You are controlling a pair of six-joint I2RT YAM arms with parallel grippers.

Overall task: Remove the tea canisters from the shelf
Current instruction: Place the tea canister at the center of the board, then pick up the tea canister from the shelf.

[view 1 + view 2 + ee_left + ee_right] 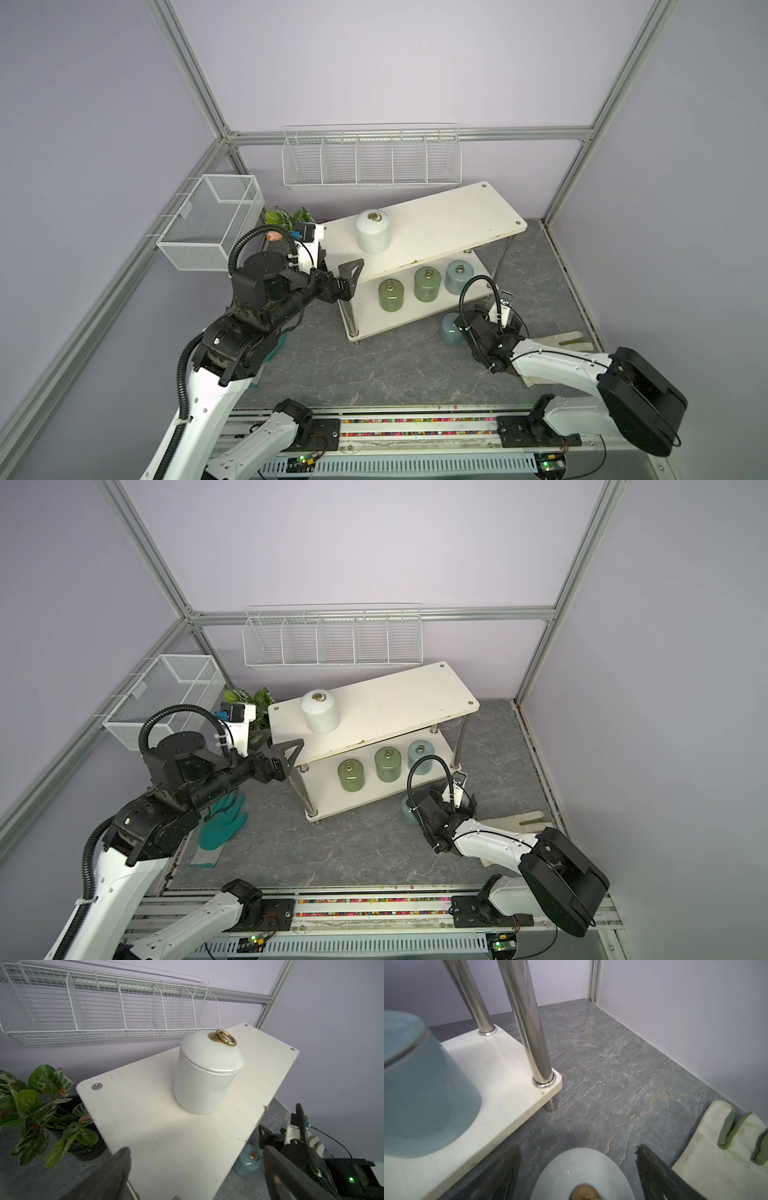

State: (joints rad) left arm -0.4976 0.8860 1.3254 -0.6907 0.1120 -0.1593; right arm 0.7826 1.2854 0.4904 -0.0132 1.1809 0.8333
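In both top views the white canister [372, 231] stands towards the left end of the top tier of the shelf [449, 224]. The lower tier carries the left olive canister [391, 296], the right olive canister [427, 284] and the shelved blue canister [459, 276] in a row.

Left wrist view: the left gripper [196, 1148] is spread wide over the top tier's left end and holds nothing.

Right wrist view: the right gripper [578, 1148] straddles a second white canister [581, 1172], which stands on the bench [612, 1064] beside the shelf's front right corner. Whether it grips cannot be told.
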